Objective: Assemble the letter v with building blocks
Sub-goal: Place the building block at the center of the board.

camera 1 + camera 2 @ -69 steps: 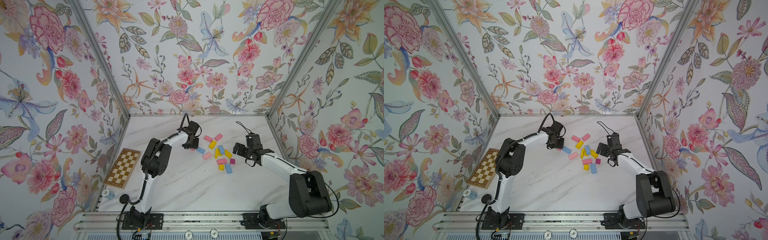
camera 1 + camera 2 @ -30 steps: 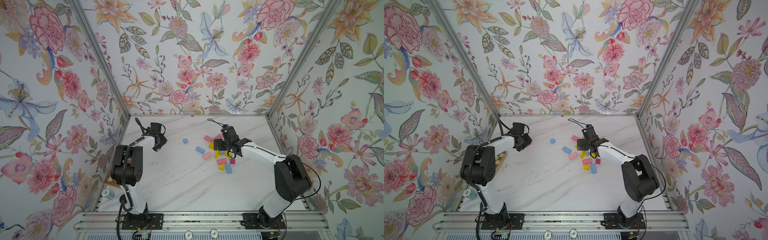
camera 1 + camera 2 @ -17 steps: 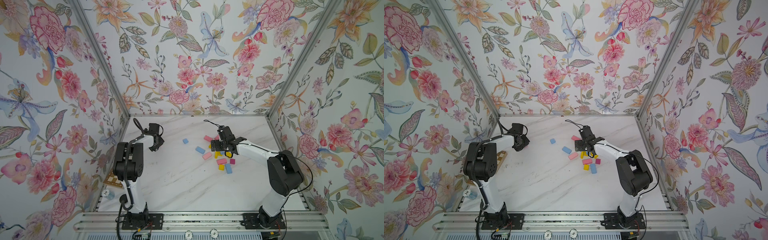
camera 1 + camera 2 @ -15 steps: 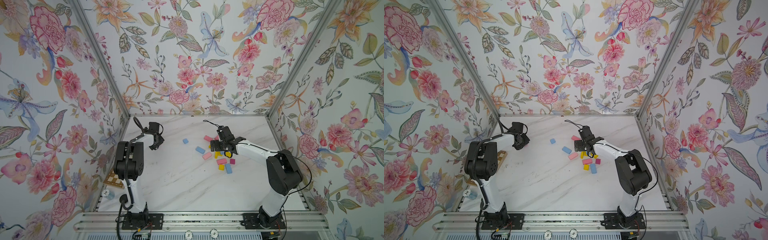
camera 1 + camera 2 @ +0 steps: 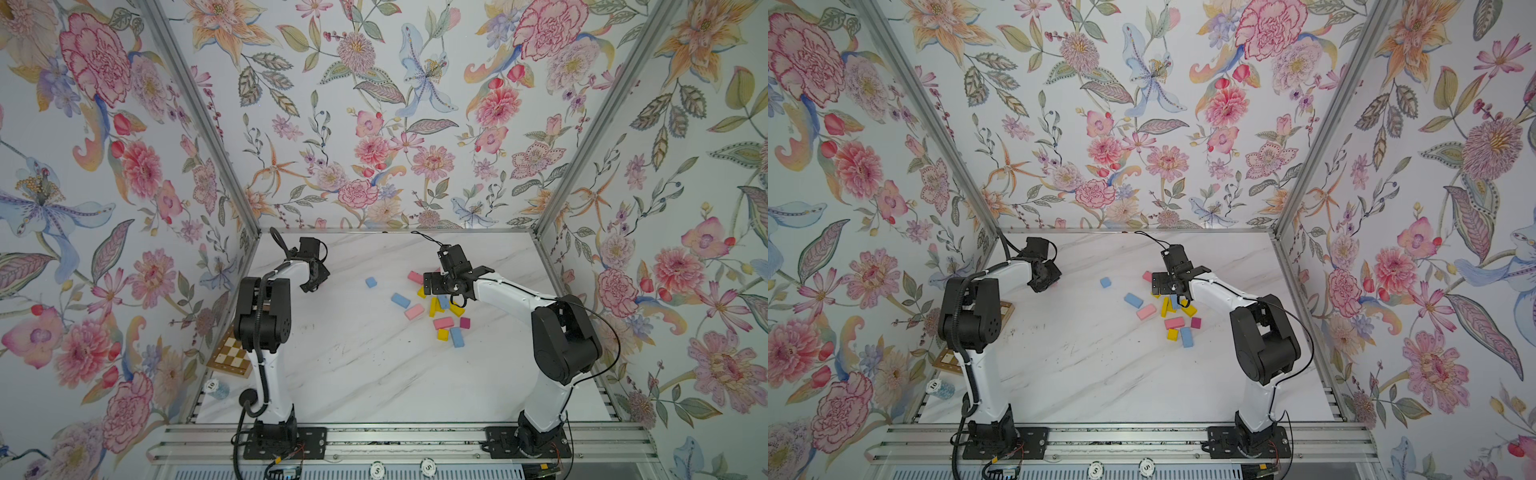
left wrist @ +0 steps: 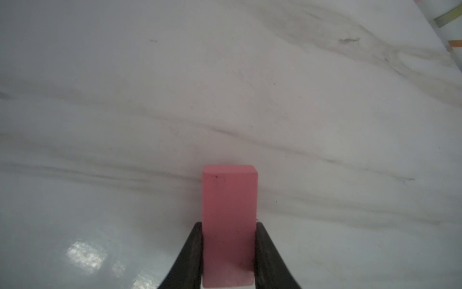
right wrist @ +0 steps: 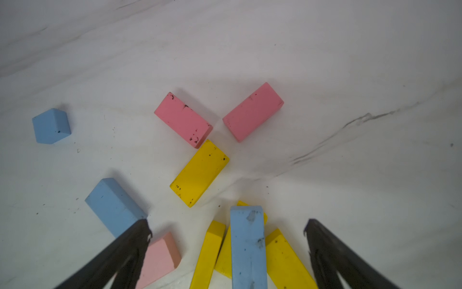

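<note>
Shows no V yet: left gripper [image 6: 228, 250] pinching matte pink oblong block [image 6: 229, 207] at ten o'clock, right gripper [image 7: 227, 224] spread above scattered pastel blocks [image 5: 442, 323] at two.

You see the building blocks [image 5: 442, 322] clustered on the table [image 5: 353, 374] right of centre, one lone block [image 5: 371, 282] apart to their left, and the board [image 5: 232, 357] at the table's left edge.

Pink, blue and yellow building blocks [image 5: 442, 322] lie loosely clustered; one pink oblong [image 6: 229, 225] sits clamped between jaws.
</note>
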Controlling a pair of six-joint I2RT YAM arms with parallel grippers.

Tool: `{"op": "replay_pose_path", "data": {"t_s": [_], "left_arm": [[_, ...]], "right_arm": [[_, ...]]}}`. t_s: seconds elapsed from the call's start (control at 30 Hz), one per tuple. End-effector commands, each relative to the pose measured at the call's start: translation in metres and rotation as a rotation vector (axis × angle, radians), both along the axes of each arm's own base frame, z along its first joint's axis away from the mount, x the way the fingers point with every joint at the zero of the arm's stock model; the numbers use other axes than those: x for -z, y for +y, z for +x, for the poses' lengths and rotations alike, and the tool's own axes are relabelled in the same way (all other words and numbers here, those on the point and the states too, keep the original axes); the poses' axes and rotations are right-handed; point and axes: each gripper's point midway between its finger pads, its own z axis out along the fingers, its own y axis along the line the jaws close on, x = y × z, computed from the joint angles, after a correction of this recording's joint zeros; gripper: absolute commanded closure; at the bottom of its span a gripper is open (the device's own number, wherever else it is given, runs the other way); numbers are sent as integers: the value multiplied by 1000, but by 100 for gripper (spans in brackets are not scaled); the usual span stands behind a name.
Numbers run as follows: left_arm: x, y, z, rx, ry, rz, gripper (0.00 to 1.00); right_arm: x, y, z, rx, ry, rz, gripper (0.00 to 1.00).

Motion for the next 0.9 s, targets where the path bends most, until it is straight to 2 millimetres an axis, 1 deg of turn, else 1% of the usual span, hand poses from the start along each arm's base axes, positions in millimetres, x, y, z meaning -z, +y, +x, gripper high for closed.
{"op": "replay_pose_path", "data": {"t_s": [0.0, 0.2, 0.37, 0.47, 0.57, 0.67, 0.73, 0.87], "left_arm": [[10, -4, -15, 21, 44, 7, 83], [13, -16, -25, 38, 46, -17, 82], [13, -24, -27, 61, 57, -15, 81], [9, -24, -31, 60, 57, 2, 78], [9, -26, -32, 61, 58, -17, 75], [8, -29, -33, 62, 58, -33, 71], [3, -31, -32, 66, 46, -42, 65], [-26, -32, -23, 74, -4, -36, 53]], "right_arm": [[3, -7, 7, -14, 23, -13, 1], [1, -16, 17, -11, 13, -34, 1], [1, -16, 24, -25, 10, -52, 1], [-1, -15, 27, -29, 7, -50, 1], [-2, -15, 30, -32, 5, -44, 1], [-2, -14, 33, -34, 6, -35, 1], [-2, -12, 34, -46, 7, -26, 1], [-5, -8, 34, -75, 8, -17, 1]]}}
